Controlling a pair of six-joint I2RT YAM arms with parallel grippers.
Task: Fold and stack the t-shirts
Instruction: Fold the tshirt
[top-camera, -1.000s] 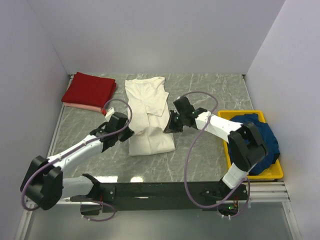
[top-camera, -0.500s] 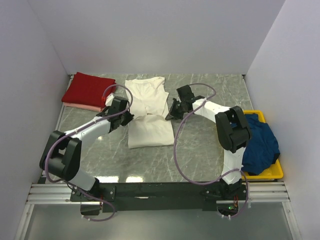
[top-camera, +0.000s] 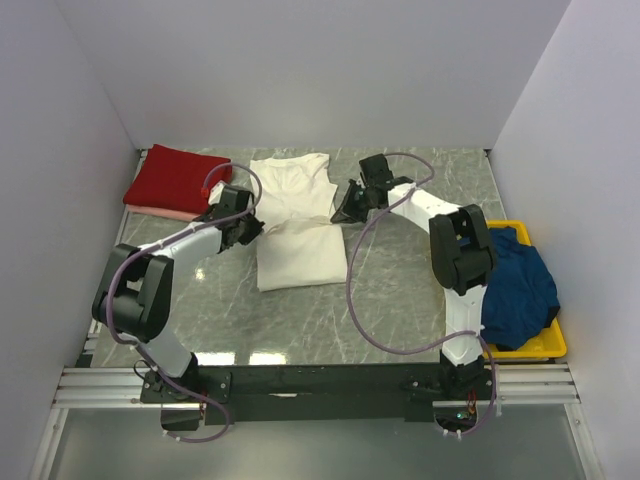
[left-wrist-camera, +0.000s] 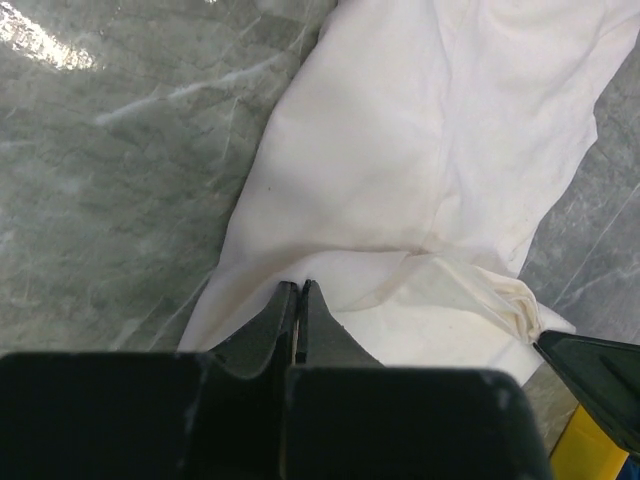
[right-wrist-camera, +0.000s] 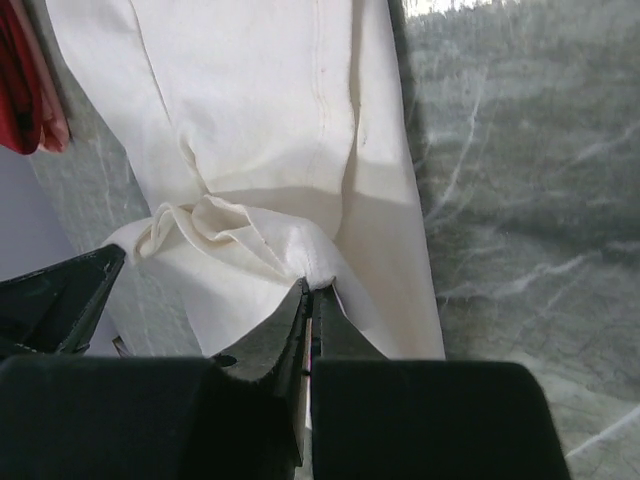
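The cream t-shirt (top-camera: 296, 262) lies lengthwise in the middle of the table, its near part doubled back over itself. My left gripper (top-camera: 251, 229) is shut on the left edge of the cloth; in the left wrist view the gripper (left-wrist-camera: 300, 288) pinches the cream t-shirt (left-wrist-camera: 400, 150) at the fold. At the shirt's right edge my right gripper (top-camera: 343, 215) is shut on a bunched hem, which the right wrist view shows at the tip of the gripper (right-wrist-camera: 310, 290). A folded dark red t-shirt (top-camera: 176, 177) rests on a pink one (top-camera: 160, 212) at the back left. A navy blue t-shirt (top-camera: 516, 285) is heaped at the right.
The navy shirt sits in a yellow bin (top-camera: 548, 346) at the table's right edge. White walls close in the left, back and right sides. Bare marble table (top-camera: 400, 290) shows near the arms' bases and right of the cream shirt.
Both grippers have moved toward the back of the table, drawing the cream shirt's near hem up and over. The visible shirt has grown shorter at its near end.
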